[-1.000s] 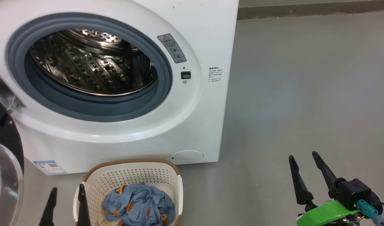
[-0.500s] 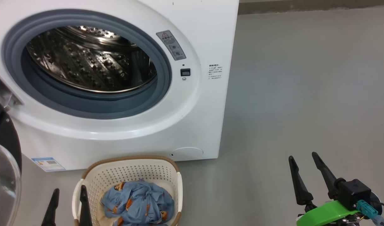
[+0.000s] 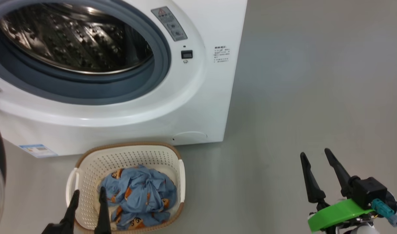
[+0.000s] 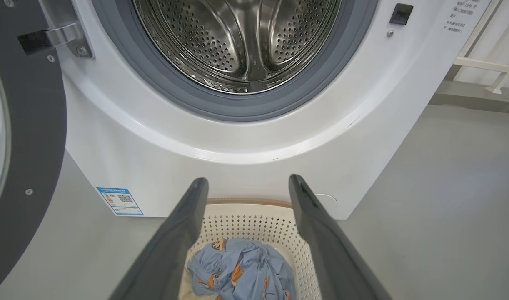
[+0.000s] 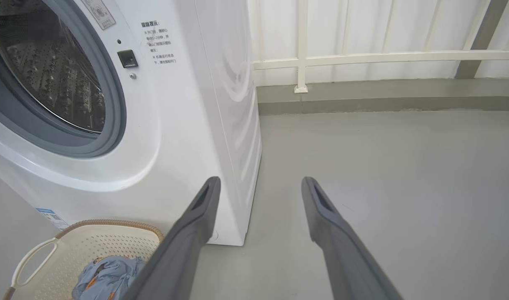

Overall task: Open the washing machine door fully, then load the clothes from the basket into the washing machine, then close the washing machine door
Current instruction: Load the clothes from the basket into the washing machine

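- the left gripper (image 3: 89, 191) stood at the lower left of the head view. its two dark fingers pointed up the frame, set well apart, and nothing was between them.
- both its tips were over the near left part of the basket (image 3: 127, 151), one tip by the left wall and the other at the left edge of the clothes (image 3: 140, 191). whether that tip touched the fabric, i cannot tell.
- in the left wrist view these fingers rose from the bottom edge in a wide v. the clothes and the perforated far wall of the basket showed between them.
- the right gripper (image 3: 314, 152) was at the lower right of the head view. its fingers were also spread and empty and leaned a little to the left, and a green part (image 3: 335, 213) sat at the wrist.
- it hung over the bare grey floor (image 3: 299, 81), well apart from the basket.
- the basket stood on the floor just in front of the washing machine (image 3: 198, 97), at the lower centre-left of the head view.
- the clothes lay crumpled inside the basket, light blue with orange prints.
- the washing machine door (image 4: 33, 125) was swung open at the left edge of the left wrist view, with its black rim and a strip of glass in sight.
- the steel drum (image 4: 238, 37) lay open to view inside the grey rubber ring (image 3: 159, 65), at the upper part of the frame.
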`<state>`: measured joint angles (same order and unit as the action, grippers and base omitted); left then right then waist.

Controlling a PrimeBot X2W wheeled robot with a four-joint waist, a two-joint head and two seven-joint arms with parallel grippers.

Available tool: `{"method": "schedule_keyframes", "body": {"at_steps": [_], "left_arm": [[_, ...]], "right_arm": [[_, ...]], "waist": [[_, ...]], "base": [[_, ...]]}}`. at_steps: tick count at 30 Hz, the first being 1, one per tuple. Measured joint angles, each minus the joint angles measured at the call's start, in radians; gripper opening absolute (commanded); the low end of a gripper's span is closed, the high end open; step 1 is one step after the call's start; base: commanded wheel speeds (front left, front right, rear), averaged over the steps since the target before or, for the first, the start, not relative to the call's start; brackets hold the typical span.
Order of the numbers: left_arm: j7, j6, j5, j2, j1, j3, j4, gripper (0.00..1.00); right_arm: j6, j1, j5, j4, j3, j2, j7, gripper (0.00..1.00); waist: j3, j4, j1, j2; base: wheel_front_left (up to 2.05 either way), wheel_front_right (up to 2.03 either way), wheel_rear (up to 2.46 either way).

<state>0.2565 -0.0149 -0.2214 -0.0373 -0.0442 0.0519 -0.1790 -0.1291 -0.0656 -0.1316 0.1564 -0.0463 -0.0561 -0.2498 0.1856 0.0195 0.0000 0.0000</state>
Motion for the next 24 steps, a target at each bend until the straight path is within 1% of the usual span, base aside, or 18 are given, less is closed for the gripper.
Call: {"method": "schedule_keyframes", "body": {"at_steps": [4,6,11,13,16,20,24], "left_arm": [[0.000,-0.008,-0.001,0.000,0.049,0.019,-0.040,1.00],[0.000,-0.012,-0.002,0.000,0.101,0.029,-0.068,1.00],[0.000,-0.043,-0.012,0.002,0.181,0.032,-0.143,1.00],[0.000,-0.052,-0.012,0.002,0.211,0.027,-0.184,1.00],[0.000,-0.053,-0.011,0.002,0.246,0.014,-0.225,1.00],[0.000,-0.072,-0.010,0.001,0.310,-0.015,-0.284,1.00],[0.000,-0.088,-0.007,-0.021,0.363,-0.026,-0.358,1.00]], "right_arm": [[0.000,-0.031,-0.004,-0.005,0.000,-0.011,0.000,1.00],[0.000,-0.051,-0.006,-0.012,-0.001,-0.020,0.000,1.00],[0.000,-0.086,-0.011,-0.022,-0.002,-0.035,0.000,1.00],[0.000,-0.098,-0.024,-0.027,-0.002,-0.036,0.000,1.00],[0.000,-0.108,-0.035,-0.035,-0.002,-0.036,0.000,1.00],[0.000,-0.126,-0.039,-0.043,-0.003,-0.037,0.000,1.00],[0.000,-0.141,-0.048,-0.050,-0.002,-0.037,0.000,1.00]], "waist": [[0.051,-0.007,0.0000,0.0000],[0.094,-0.014,0.0000,0.0000],[0.169,-0.029,0.0000,0.0000],[0.199,-0.037,0.0000,0.0000],[0.230,-0.046,0.0000,0.0000],[0.289,-0.068,0.0000,0.0000],[0.347,-0.093,0.0000,0.0000]], "base": [[0.00,0.00,0.00],[0.00,0.00,0.00],[0.00,0.00,0.00],[0.00,0.00,0.00],[0.00,0.00,0.00],[0.00,0.00,0.00],[0.00,0.00,0.00]]}}
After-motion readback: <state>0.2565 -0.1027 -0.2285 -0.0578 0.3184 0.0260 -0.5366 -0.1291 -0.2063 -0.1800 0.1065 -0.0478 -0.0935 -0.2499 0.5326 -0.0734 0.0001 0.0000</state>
